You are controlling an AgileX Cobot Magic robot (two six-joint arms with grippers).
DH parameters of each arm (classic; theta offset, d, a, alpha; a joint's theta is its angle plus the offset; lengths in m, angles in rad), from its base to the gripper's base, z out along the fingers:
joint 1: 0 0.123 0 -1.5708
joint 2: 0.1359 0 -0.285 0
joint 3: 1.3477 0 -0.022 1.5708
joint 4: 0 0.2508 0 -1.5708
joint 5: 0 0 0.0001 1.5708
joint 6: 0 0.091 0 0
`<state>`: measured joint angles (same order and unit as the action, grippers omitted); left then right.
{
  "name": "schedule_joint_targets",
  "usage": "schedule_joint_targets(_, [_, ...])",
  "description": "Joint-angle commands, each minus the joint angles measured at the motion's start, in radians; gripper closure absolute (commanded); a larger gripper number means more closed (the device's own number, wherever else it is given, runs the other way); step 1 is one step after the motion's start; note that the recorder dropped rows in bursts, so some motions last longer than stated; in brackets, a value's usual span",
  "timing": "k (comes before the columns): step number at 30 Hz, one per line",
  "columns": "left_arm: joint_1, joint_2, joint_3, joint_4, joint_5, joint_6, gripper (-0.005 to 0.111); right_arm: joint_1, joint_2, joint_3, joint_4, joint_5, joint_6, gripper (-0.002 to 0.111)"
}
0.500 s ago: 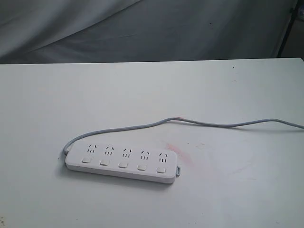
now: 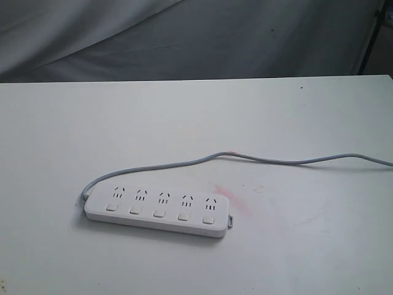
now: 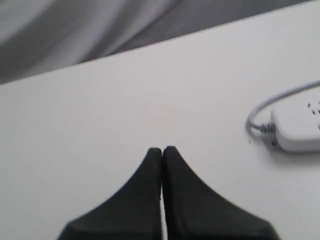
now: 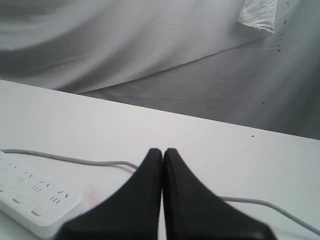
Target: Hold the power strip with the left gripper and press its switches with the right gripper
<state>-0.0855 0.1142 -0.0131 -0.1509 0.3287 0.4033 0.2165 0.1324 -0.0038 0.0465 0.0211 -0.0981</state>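
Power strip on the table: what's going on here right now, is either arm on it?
Nothing is being handled yet. The power strip lies flat on the white table, with its grey cord trailing off to the right of the exterior view. Neither arm shows in that view. The left gripper is shut and empty, clear of the strip's cord end. The right gripper is also shut and empty, and is not touching the strip. None of the five switches is being pressed.

This looks like a lab test setup: a plain white tabletop (image 2: 184, 110) carrying one power strip (image 2: 158, 209) fills the lower frame, a creased grey cloth (image 2: 184, 37) hangs as backdrop across the top, and a black stand leg (image 2: 370, 43) shows upper right.
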Motion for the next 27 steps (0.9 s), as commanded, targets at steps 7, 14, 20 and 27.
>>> schedule_joint_targets(7, [-0.001, 0.282, -0.334, -0.002, 0.165, -0.005, 0.105, -0.007, -0.005, 0.004, -0.002, -0.001, 0.005, 0.108])
schedule_joint_targets(14, [-0.001, 0.342, -0.444, -0.002, 0.163, -0.005, 0.105, -0.007, -0.005, 0.004, -0.002, -0.001, 0.005, 0.108])
schedule_joint_targets(20, [-0.001, 0.34, -0.446, -0.004, 0.161, -0.007, 0.105, -0.007, -0.005, 0.004, -0.002, -0.001, 0.005, 0.108])
schedule_joint_targets(27, [-0.001, 0.34, -0.446, -0.173, 0.158, -0.009, 0.105, -0.007, -0.005, 0.004, -0.002, -0.001, 0.005, 0.108])
